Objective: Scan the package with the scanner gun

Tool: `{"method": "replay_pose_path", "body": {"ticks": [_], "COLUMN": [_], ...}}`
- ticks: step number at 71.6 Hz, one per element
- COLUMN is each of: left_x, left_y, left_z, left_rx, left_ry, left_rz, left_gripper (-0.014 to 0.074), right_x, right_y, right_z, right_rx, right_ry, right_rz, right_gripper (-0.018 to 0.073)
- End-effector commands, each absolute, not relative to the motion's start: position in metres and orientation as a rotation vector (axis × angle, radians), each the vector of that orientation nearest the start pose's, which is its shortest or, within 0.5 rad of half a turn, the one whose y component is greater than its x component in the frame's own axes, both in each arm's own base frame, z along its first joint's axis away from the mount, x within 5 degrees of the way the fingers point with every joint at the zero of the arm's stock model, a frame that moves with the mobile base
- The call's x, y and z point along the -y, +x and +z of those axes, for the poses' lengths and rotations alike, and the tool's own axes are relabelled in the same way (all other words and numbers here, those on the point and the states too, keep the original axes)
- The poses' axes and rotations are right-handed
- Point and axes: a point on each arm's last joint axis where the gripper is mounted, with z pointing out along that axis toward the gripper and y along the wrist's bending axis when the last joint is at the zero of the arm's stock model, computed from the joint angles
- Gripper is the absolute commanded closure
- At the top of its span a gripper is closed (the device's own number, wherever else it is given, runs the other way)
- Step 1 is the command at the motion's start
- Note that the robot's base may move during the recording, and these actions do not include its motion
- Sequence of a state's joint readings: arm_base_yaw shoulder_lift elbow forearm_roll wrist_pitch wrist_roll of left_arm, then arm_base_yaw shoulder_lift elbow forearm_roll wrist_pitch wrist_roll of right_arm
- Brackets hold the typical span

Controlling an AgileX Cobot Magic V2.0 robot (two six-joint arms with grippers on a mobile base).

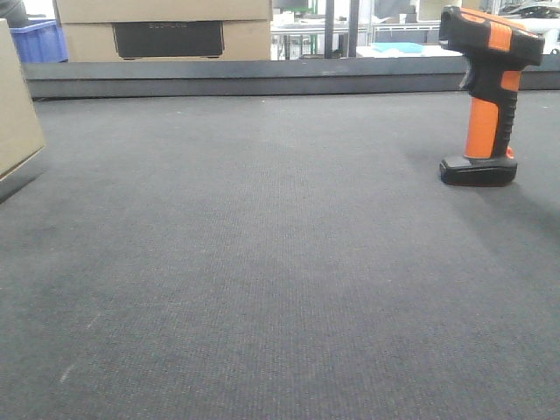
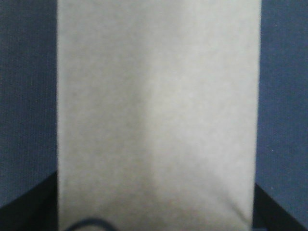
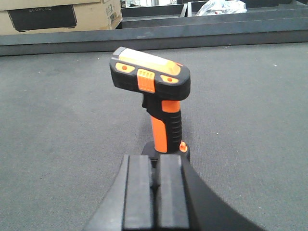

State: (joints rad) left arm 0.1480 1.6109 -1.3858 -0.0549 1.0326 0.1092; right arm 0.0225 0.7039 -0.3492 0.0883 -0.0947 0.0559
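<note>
The scanner gun (image 1: 489,96) stands upright on its foot on the counter (image 1: 262,262), over on the right side of the front view and toward the back. The package (image 1: 17,105) sits at the far left edge of that view, well apart from the scanner, with open counter between them. Behind the counter's back rim, on the left, there's another cardboard box (image 1: 166,31), with a crate (image 1: 39,42) just left of it. In the right wrist view, the right gripper (image 3: 155,190) sits just in front of the scanner's foot, jaws together.
</note>
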Motion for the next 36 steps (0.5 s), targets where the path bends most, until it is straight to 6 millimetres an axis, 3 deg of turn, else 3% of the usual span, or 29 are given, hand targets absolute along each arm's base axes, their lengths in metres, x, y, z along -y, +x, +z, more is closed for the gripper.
{"method": "replay_pose_path", "body": {"ticks": [1, 17, 36], "left_x": [-0.0446, -0.0442, -0.0438], "left_y": [0.3338, 0.3344, 0.3344], "left_z": [0.3133, 0.3136, 0.3136], "left_rx": [-2.677, -2.67, -2.67], "left_ry": [-0.072, -0.076, -0.078], "left_rz": [0.007, -0.001, -0.007], "left_gripper": [0.0707, 0.0678, 0.0292], "right_x": [-0.0019, -0.0019, -0.0019], "right_y": [0.1462, 0.1462, 0.1462], "right_z": [0.2753, 0.2753, 0.2753], "right_rx": [-1.727, -1.727, -1.727], "right_ry": [0.112, 0.112, 0.112], "right_rz": [0.109, 0.109, 0.109], "right_gripper": [0.0727, 0.0727, 0.0727]}}
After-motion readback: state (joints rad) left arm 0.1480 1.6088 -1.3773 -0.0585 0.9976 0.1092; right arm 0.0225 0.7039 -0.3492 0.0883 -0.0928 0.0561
